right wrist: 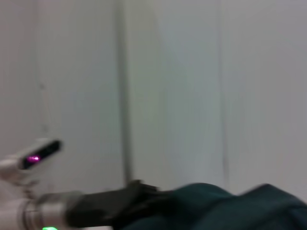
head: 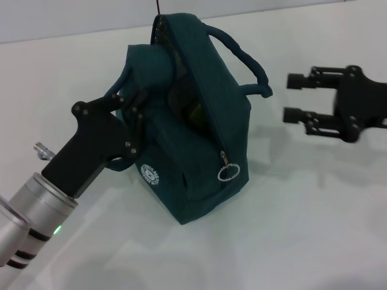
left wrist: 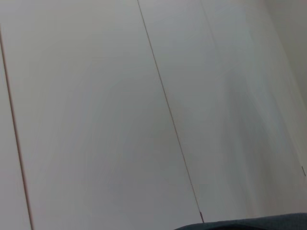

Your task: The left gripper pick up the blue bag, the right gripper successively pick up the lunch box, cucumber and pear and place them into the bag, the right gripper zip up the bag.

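Nearest the head camera, the left arm's silver forearm rose from the lower left, and its left gripper (head: 130, 115) was buried in the bag's near-side fabric, fingers clamped on a bunched fold of cloth. That blue bag (head: 199, 151), really a dark teal, stood on the white tabletop (head: 314, 229), leaning a little, its mouth gaping along the top so that a dark interior showed; the lunch box, cucumber and pear were not visible on the tabletop, and whether they lay inside could not be told. A zipper pull (head: 228, 171) with a metal ring hung at the lower end of the open zipper track, facing the camera. Well apart to the right, the right gripper (head: 297, 96) hovered above the tabletop with its fingers spread apart and nothing between them, pointed towards the bag's handle (head: 245, 60). Judging by its sags and folds, the bag was soft and light and would give way under any pull, so zipping likely called for pinching the small ring itself while the left side held the cloth taut.
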Robot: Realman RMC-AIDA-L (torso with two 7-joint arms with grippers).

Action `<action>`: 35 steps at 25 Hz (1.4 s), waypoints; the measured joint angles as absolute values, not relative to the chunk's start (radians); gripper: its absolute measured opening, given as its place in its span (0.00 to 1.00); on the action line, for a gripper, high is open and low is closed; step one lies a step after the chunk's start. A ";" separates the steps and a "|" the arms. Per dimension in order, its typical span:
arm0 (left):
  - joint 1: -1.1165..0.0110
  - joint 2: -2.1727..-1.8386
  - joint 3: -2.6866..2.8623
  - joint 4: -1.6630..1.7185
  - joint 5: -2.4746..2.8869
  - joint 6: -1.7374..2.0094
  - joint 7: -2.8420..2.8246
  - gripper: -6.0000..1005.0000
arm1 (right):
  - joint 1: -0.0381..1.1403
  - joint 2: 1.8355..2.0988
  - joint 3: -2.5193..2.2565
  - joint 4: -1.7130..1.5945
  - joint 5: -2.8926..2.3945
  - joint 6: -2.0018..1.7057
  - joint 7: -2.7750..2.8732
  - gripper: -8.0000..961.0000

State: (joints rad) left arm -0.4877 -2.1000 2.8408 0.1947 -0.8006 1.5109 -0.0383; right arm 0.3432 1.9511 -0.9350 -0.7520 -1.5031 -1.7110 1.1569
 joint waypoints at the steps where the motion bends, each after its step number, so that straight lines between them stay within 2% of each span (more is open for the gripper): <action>1: -0.488 -2.100 2.841 0.195 -0.801 1.511 -0.038 0.06 | 0.339 1.943 -0.935 -0.759 -1.507 -1.736 1.163 0.60; 4: -0.488 -2.100 2.841 0.195 -0.800 1.511 -0.038 0.07 | 0.343 1.919 -0.936 -0.772 -1.549 -1.813 1.194 0.60; 6: -0.489 -2.100 2.841 0.195 -0.800 1.511 -0.038 0.07 | 0.354 1.918 -0.939 -0.770 -1.586 -1.832 1.205 0.60; 9: -0.493 -2.100 2.841 0.195 -0.799 1.511 -0.038 0.07 | 0.367 1.953 -0.943 -0.765 -1.646 -1.793 1.206 0.59; 12: -0.496 -2.100 2.841 0.192 -0.799 1.511 -0.038 0.07 | 0.389 1.999 -0.948 -0.769 -1.720 -1.751 1.205 0.58; 14: -0.498 -2.100 2.840 0.192 -0.799 1.511 -0.038 0.07 | 0.409 2.010 -0.968 -0.762 -1.762 -1.727 1.209 0.57; 21: -0.500 -2.100 2.840 0.192 -0.799 1.511 -0.038 0.08 | 0.449 2.017 -1.104 -0.740 -1.764 -1.599 1.231 0.55; 35: -0.500 -2.101 2.841 0.195 -0.799 1.511 -0.038 0.08 | 0.495 2.022 -1.154 -0.701 -1.733 -1.572 1.236 0.49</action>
